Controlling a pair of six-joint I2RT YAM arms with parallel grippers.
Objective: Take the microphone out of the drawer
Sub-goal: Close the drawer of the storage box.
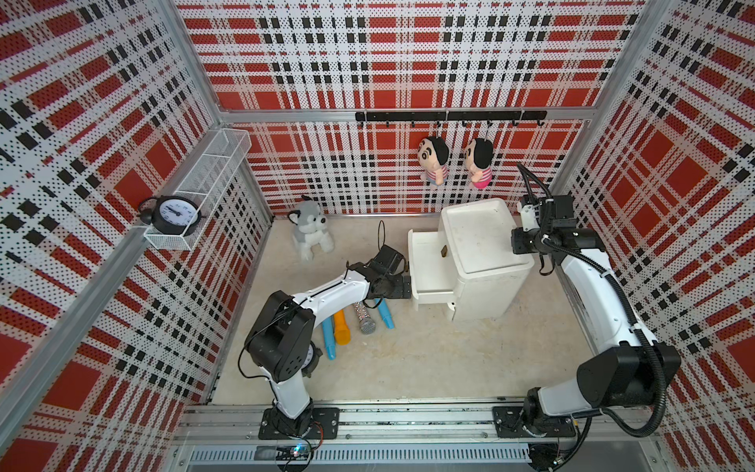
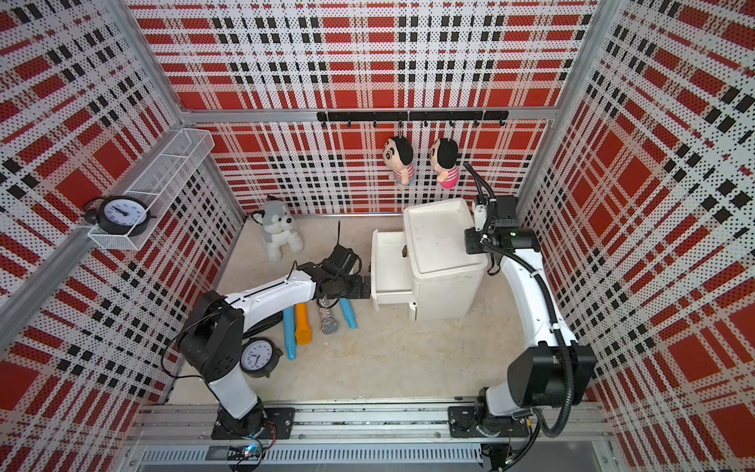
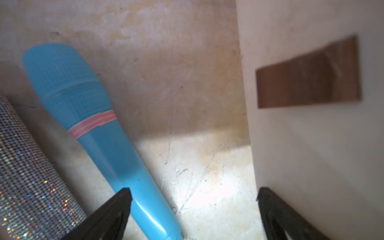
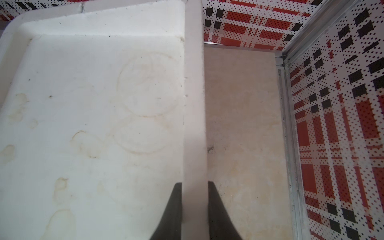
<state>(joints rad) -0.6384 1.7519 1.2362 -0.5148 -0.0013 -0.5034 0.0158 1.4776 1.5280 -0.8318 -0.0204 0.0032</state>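
Drawer (image 1: 413, 261) of the white cabinet (image 1: 482, 241) is pulled out toward the left arm. All four microphones in view are on the floor outside it, in a row in front of the drawer and partly under the left forearm. Nearest the drawer is a blue microphone (image 1: 384, 314), then the glitter microphone (image 1: 363, 318), the orange microphone (image 1: 341, 327) and a second blue microphone (image 1: 328, 337). Left gripper (image 3: 194, 191) is low by the drawer front, jaws wide apart, gripping nothing. In the left wrist view the near blue microphone runs just past one fingertip (image 3: 124, 194); contact can't be told. The same view shows a white panel with a brown handle (image 3: 307, 74) by the other finger. Right gripper (image 4: 194, 184) is clamped on the raised rim of the cabinet top, one finger on each side of it. Husky plush (image 1: 309, 231) sits at the back of the floor, and two dolls (image 1: 434, 159) hang from the hook rail. One alarm clock (image 1: 175, 212) is in the wall basket, and another clock (image 2: 258, 356) lies on the floor by the left arm's elbow.
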